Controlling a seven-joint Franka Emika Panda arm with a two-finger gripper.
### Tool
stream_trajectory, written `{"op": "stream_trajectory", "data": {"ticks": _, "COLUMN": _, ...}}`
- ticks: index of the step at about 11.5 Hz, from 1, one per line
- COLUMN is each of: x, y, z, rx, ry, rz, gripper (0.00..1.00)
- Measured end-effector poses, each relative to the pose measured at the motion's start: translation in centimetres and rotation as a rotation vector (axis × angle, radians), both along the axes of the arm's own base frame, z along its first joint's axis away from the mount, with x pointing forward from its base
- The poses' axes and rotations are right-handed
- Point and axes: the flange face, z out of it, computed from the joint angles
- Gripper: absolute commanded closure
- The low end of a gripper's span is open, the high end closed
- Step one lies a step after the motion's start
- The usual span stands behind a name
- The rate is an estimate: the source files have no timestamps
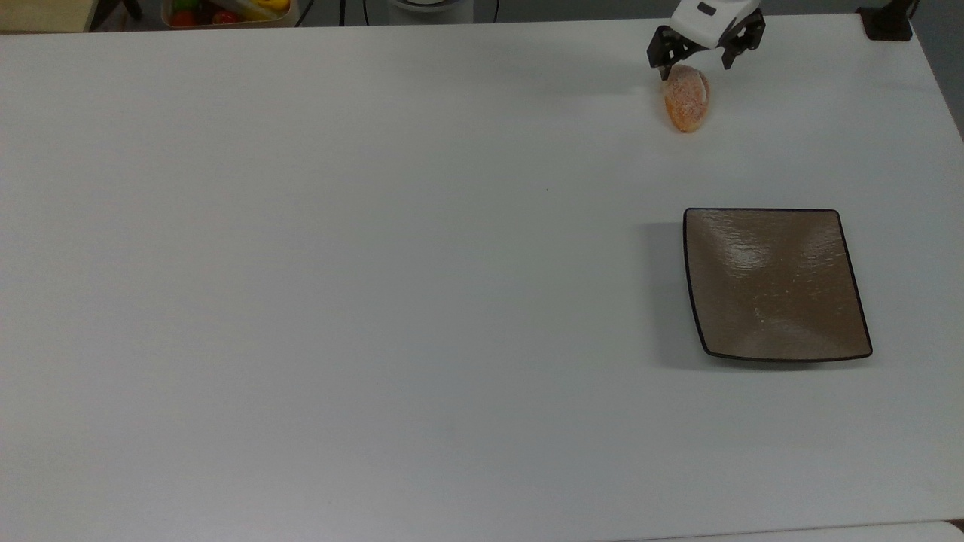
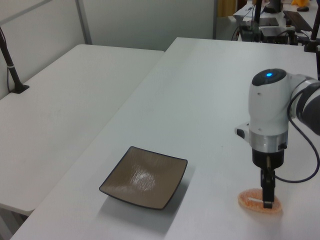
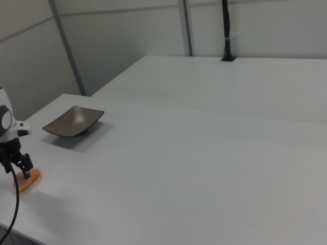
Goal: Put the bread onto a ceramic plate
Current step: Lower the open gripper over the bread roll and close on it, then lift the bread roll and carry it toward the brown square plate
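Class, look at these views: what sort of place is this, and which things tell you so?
Probably a robot lab or test room: plain white tables, a robot arm over a bread, and partition walls with cables behind.

We see a white rounded arm (image 2: pixel 269 107) with a blue light on top, a silver metal ring below, then a black wrist. Black gripper (image 2: pixel 268 192), thin fingers. A black cable (image 2: pixel 306 160) loops alongside.

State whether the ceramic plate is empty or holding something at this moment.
Empty. The ceramic plate shows only its bare brown surface, while the bread lies apart from it on the table, under the open claw.
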Motion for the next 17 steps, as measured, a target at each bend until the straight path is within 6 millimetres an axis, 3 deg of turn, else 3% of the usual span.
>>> {"op": "stream_trajectory", "data": {"ticks": 5, "x": 0.4, "y": 0.2, "z": -2.1, "rx": -0.022, "ry": -0.026, "rz": 0.011, "gripper": 0.03}}
{"op": "stream_trajectory", "data": {"ticks": 7, "x": 0.6, "y": 0.3, "z": -3.0, "rx": -0.032, "ry": -0.045, "rz": 0.006, "gripper": 0.19}}
{"op": "stream_trajectory", "data": {"ticks": 10, "x": 0.8, "y": 0.4, "z": -3.6, "rx": -0.030, "ry": -0.052, "rz": 0.003, "gripper": 0.58}}
{"op": "stream_trajectory", "data": {"ticks": 13, "x": 0.9, "y": 0.5, "z": -3.3, "rx": -0.026, "ry": -0.056, "rz": 0.003, "gripper": 0.78}}
{"op": "stream_trajectory", "data": {"ticks": 17, "x": 1.4, "y": 1.0, "z": -1.7, "rx": -0.005, "ry": -0.077, "rz": 0.001, "gripper": 0.80}}
